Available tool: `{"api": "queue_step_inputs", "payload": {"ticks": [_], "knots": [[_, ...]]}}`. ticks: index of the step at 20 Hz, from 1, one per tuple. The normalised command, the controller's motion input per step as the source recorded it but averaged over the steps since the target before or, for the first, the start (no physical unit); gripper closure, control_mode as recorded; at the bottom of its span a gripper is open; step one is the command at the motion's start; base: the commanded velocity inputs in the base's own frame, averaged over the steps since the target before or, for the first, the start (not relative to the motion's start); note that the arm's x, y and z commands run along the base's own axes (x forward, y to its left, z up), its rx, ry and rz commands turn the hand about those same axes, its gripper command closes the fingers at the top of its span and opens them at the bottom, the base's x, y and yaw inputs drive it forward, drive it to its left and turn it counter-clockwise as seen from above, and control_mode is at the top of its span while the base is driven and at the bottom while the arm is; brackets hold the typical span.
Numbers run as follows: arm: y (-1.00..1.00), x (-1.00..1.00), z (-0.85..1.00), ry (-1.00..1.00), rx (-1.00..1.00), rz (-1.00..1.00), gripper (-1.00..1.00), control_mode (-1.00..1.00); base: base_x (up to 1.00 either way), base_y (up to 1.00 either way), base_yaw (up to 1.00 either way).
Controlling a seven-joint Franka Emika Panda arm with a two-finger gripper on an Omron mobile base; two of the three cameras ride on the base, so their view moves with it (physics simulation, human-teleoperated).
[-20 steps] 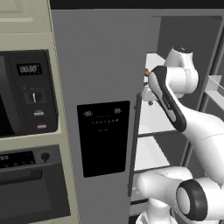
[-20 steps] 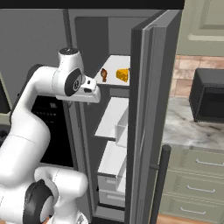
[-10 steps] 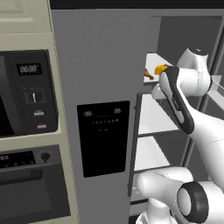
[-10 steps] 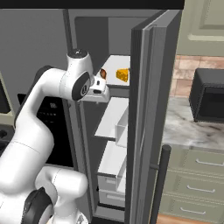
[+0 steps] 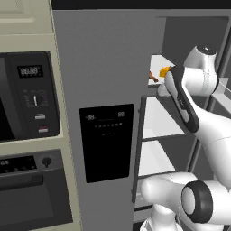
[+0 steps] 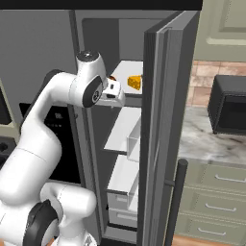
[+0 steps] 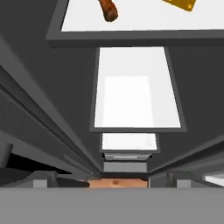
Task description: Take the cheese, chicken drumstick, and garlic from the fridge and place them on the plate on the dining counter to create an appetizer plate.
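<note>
The cheese (image 6: pixel 135 82) lies on the fridge's (image 6: pixel 163 120) upper white shelf (image 7: pixel 144 19), ahead of the jaws and slightly above them, with the chicken drumstick (image 7: pixel 108 9) beside it. The gripper (image 6: pixel 114 92) stands wide open, holding nothing. Best to level the jaws with the shelf, then reach in straddling the wedge. Both foods are cut off in the hand view; garlic cannot be made out.
</note>
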Motion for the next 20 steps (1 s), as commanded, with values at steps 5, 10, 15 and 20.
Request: {"api": "queue_step_inputs", "payload": {"ticks": [5,10,15,20], "knots": [[-0.26,0.33,0.07,-0.01,0.00,-0.08,-1.00,-1.00,0.00,0.00,0.00],[-0.11,0.15,0.04,-0.10,0.00,-0.04,-1.00,-1.00,0.00,0.00,0.00],[-0.09,0.30,0.00,-0.23,0.00,0.00,-1.00,-1.00,0.00,0.00,0.00],[-0.18,0.36,0.04,0.01,0.00,0.00,-1.00,-1.00,0.00,0.00,0.00]]}}
